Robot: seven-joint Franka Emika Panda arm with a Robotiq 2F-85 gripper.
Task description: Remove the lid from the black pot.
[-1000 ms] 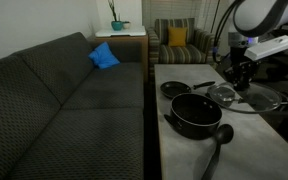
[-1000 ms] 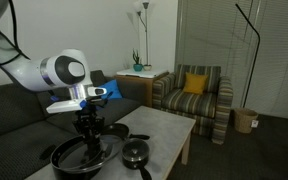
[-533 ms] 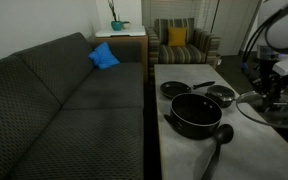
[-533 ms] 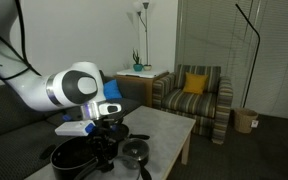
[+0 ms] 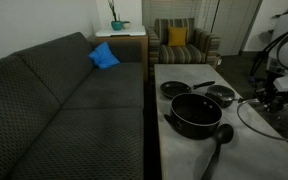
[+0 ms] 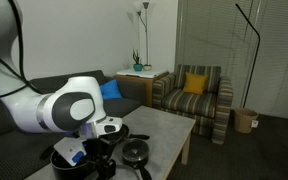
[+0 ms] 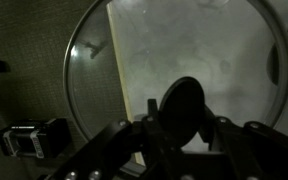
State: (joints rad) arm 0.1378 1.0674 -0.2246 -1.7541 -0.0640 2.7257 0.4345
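Observation:
The black pot (image 5: 194, 115) stands open on the pale table (image 5: 184, 150), with no lid on it. My gripper (image 5: 272, 95) is shut on the dark centre knob (image 7: 184, 105) of the lid (image 5: 259, 118) and holds the lid clear of the pot, out past the table's side. In the wrist view the glass lid (image 7: 144, 50) fills the frame, with my fingers (image 7: 184, 125) on both sides of the knob. The table edge shows through the glass. In an exterior view the arm (image 6: 69, 110) covers most of the pot (image 6: 66, 157) and hides the lid.
Two smaller long-handled black pans (image 5: 176, 89) (image 5: 221, 95) sit behind the pot, and a black ladle (image 5: 219, 145) lies in front of it. A dark sofa (image 5: 74, 110) runs along one side of the table. A striped armchair (image 5: 179, 40) stands beyond. A small black box (image 7: 32, 138) lies on the floor.
My gripper has carried the lid further away from the pot, sideways past the table edge and lower. The pot and pans have not moved.

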